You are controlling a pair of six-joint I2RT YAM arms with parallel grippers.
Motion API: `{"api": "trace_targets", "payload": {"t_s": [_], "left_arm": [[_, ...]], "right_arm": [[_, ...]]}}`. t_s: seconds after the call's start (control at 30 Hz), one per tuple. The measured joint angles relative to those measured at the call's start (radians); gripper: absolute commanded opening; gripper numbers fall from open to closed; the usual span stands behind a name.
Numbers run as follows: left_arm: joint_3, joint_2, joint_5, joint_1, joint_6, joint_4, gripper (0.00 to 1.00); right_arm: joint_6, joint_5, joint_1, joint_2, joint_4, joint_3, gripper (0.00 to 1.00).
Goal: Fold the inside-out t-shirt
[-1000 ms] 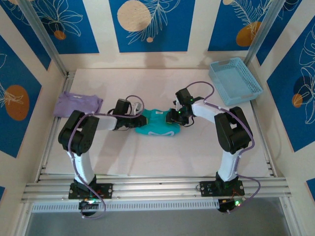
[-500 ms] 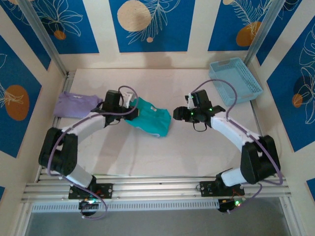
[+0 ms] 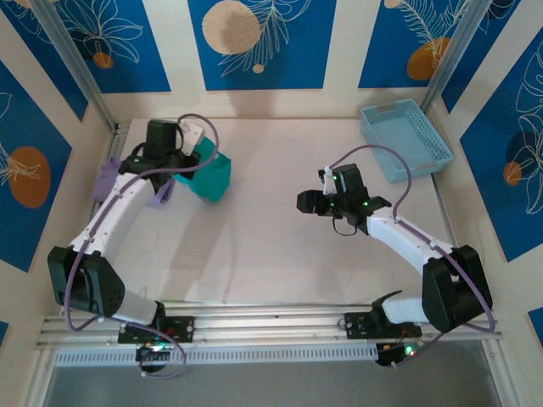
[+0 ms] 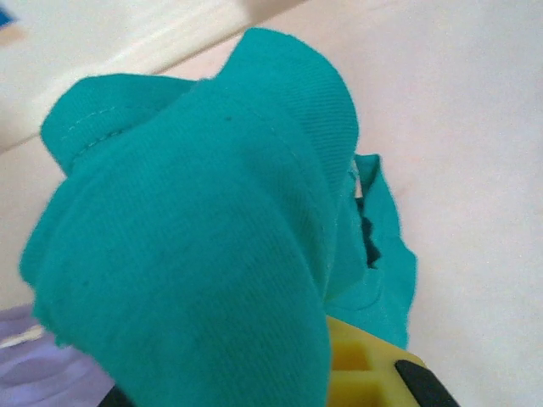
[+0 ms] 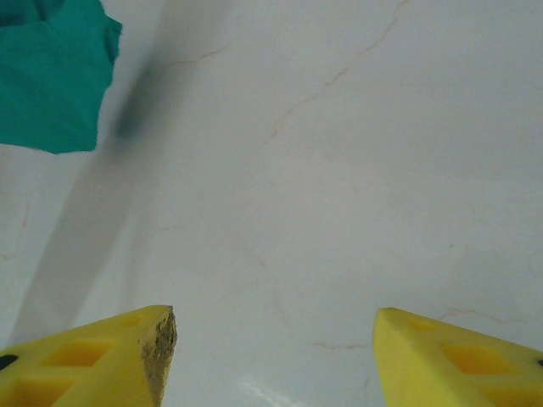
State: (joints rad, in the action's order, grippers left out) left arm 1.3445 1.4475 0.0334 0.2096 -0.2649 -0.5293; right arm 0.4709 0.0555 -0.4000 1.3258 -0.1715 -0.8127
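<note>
Near the far-left table [image 3: 271, 254] corner, the left gripper [image 3: 191, 153] clamped the inside-out t-shirt [image 3: 214, 176]. The right gripper [image 3: 304, 202] hung open over the table's free centre. A blue basket [image 3: 405, 140] sat far-right.

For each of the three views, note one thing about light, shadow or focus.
Top view: soft, even light, with faint shadows on the table. Left wrist view: the t-shirt sits very close, its weave sharp, the table behind soft. Right wrist view: a dark, blurred shadow streak runs across the table beside the t-shirt.
</note>
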Motion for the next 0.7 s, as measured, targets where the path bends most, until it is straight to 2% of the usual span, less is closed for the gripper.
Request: {"api": "trace_targets", "payload": {"t_s": [0.2,0.43,0.5,0.57,0.7], "left_arm": [[0.073,-0.004,0.014,-0.170,-0.090,-0.082,0.00],[0.074,0.029,-0.013,-0.368,-0.133,-0.087,0.00],[0.074,0.079,-0.002,-0.404,-0.135,-0.061,0.00],[0.072,0.146,0.037,-0.427,-0.134,-0.008,0.10],[0.080,0.317,0.163,-0.452,-0.127,0.116,0.14]], "right_arm": [[0.000,0.030,0.000,0.002,0.034,0.017,0.63],[0.000,0.039,0.000,0.002,0.051,0.022,0.63],[0.000,0.039,0.000,0.002,0.051,0.023,0.63],[0.000,0.039,0.000,0.002,0.051,0.023,0.63],[0.000,0.038,-0.002,0.002,0.051,0.023,0.63]]}}
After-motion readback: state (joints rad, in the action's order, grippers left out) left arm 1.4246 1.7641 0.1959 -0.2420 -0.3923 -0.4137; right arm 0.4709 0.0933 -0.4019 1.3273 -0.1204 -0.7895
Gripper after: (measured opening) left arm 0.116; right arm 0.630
